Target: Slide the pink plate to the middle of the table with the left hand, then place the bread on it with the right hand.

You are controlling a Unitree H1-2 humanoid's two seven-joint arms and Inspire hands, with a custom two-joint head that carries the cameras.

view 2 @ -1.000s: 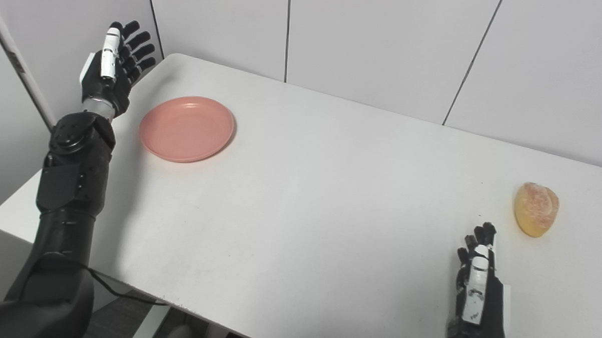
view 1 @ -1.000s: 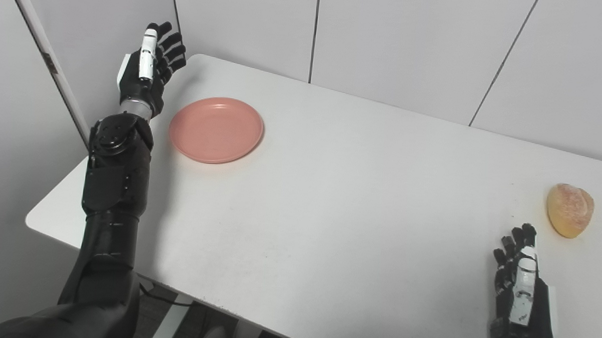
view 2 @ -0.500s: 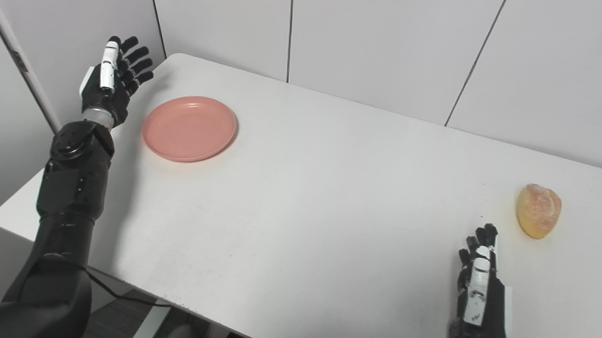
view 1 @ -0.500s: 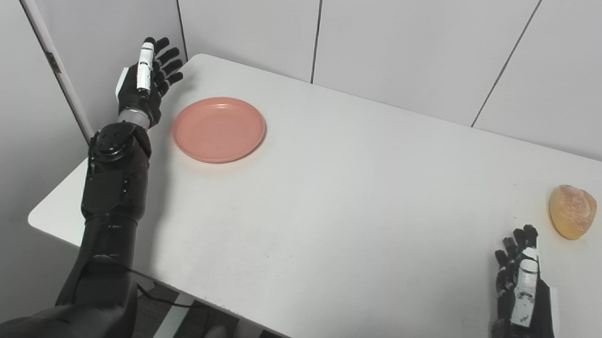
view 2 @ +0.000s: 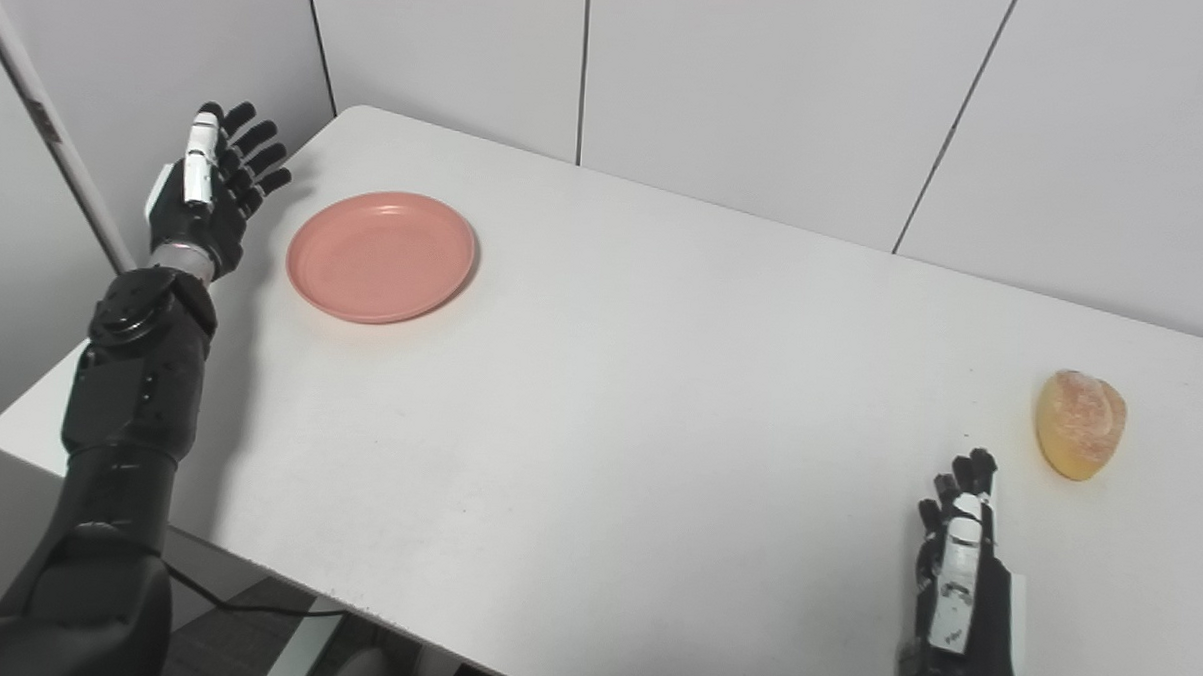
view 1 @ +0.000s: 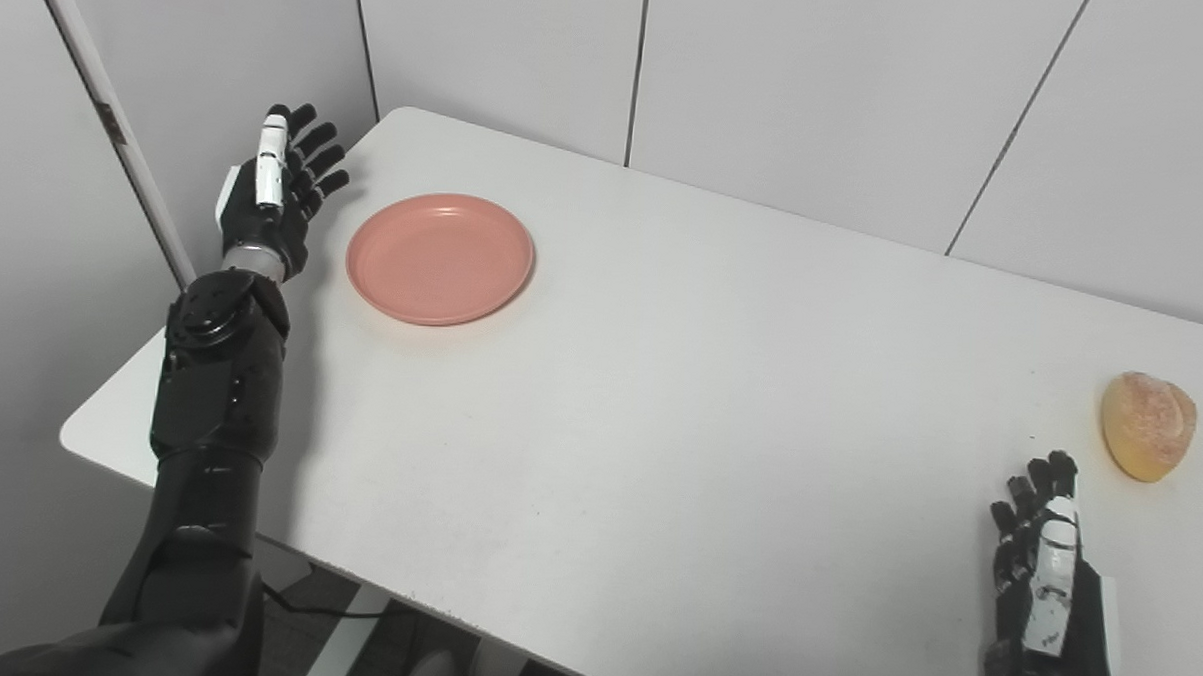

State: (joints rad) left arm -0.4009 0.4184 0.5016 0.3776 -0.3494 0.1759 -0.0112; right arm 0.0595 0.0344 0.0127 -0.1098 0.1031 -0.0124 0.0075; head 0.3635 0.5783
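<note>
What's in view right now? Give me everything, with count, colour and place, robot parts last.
pink plate: one, pink, far left part of the table, empty.
bread: one, golden-brown, lying near the table's right edge.
table: one, white, filling most of the view.
wall panels: grey-white, behind the table.
cable: one, black, under the table's near-left edge.
left hand: one, black and white, open, at the table's far left edge beside the plate, not touching it.
right hand: one, black and white, open, near side, just short of the bread.

left robot hand [view 1: 266,201] raised open, right robot hand [view 1: 1047,604] open
</note>
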